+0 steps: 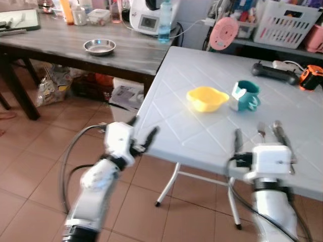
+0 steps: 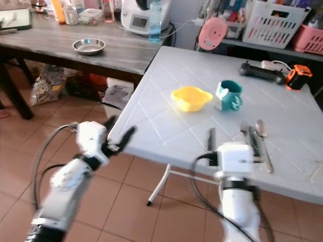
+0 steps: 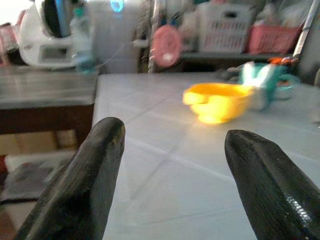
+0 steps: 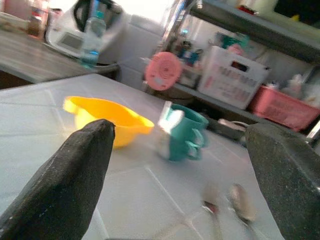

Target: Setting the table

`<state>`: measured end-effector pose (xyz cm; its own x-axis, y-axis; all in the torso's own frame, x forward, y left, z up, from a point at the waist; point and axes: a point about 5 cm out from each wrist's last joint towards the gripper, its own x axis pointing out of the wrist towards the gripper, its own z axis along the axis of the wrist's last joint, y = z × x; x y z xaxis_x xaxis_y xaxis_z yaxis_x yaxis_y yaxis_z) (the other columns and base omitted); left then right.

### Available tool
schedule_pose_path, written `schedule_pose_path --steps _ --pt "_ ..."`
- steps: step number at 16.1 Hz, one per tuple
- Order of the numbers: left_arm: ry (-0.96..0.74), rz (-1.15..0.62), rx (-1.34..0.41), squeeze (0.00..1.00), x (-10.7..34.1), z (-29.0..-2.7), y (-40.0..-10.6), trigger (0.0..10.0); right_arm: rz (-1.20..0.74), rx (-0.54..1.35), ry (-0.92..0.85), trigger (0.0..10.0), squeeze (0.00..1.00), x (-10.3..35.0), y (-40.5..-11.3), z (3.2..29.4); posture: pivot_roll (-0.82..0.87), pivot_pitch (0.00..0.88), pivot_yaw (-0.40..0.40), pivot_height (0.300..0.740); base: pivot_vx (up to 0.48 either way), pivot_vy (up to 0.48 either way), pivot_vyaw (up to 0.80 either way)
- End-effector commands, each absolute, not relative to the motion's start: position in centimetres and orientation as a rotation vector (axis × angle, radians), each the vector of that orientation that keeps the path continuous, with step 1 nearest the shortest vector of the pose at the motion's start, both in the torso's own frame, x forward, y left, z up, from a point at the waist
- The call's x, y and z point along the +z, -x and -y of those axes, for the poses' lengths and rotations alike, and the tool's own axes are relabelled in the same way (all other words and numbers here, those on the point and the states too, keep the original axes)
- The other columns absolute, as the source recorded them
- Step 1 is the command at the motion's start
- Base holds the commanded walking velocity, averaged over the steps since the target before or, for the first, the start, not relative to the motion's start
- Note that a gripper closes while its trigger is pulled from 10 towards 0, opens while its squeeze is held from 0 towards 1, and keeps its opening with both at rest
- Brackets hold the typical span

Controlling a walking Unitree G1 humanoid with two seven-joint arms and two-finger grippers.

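Observation:
A yellow bowl [image 1: 207, 98] and a teal mug [image 1: 246, 96] stand side by side in the middle of the white folding table [image 1: 192, 75]. A fork [image 2: 245, 131] and a spoon [image 2: 262, 135] lie near the table's front edge. My right gripper [image 1: 258, 137] hovers open over that edge, its fingers on either side of the fork, with nothing held. In the right wrist view the fork [image 4: 212, 200] and spoon [image 4: 242, 202] lie just ahead, blurred. My left gripper [image 1: 143, 130] is open at the table's front left corner, empty and pointing toward the bowl [image 3: 217, 100].
A dark wooden table [image 1: 60, 43] stands at the back left with a steel bowl [image 1: 99, 47], a white appliance [image 1: 151, 17] and a water bottle [image 1: 164, 22]. A black device [image 1: 275, 72] and an orange tape measure [image 1: 311, 77] lie at the white table's far right. Tiled floor below.

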<state>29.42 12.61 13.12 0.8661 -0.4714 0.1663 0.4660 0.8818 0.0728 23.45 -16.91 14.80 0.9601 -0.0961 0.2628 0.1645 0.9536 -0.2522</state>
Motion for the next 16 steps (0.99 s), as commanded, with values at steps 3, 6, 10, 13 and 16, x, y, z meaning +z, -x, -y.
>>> schedule_pose_path --steps 3,6,10,13,16 --pt "-0.031 0.198 -0.525 0.00 13.5 -11.6 -29.5 10.0 0.255 -0.155 0.291 10.0 0.00 15.1 -23.4 17.8 0.20 0.106 -0.072 0.740 0.369 0.000 -0.68" --pt "-0.027 0.197 -0.536 0.00 13.5 -11.4 -29.4 10.0 0.248 -0.157 0.291 10.0 0.00 14.9 -23.2 17.7 0.19 0.107 -0.071 0.740 0.356 0.000 -0.73" --pt "-0.034 0.189 -0.504 0.00 13.3 -11.6 -29.5 10.0 0.245 -0.139 0.301 10.0 0.00 14.8 -23.1 17.6 0.19 0.111 -0.075 0.740 0.173 0.000 0.00" --pt "-0.059 0.178 -0.438 0.00 13.0 -12.6 -29.7 10.0 0.244 -0.107 0.303 10.0 0.00 14.9 -23.1 17.3 0.19 0.110 -0.078 0.740 0.000 0.000 0.00" --pt "-0.057 0.184 -0.403 0.00 13.3 -12.7 -30.1 10.0 0.237 0.023 0.236 10.0 0.00 15.3 -22.9 15.8 0.19 0.109 -0.077 0.740 0.000 0.000 0.00"
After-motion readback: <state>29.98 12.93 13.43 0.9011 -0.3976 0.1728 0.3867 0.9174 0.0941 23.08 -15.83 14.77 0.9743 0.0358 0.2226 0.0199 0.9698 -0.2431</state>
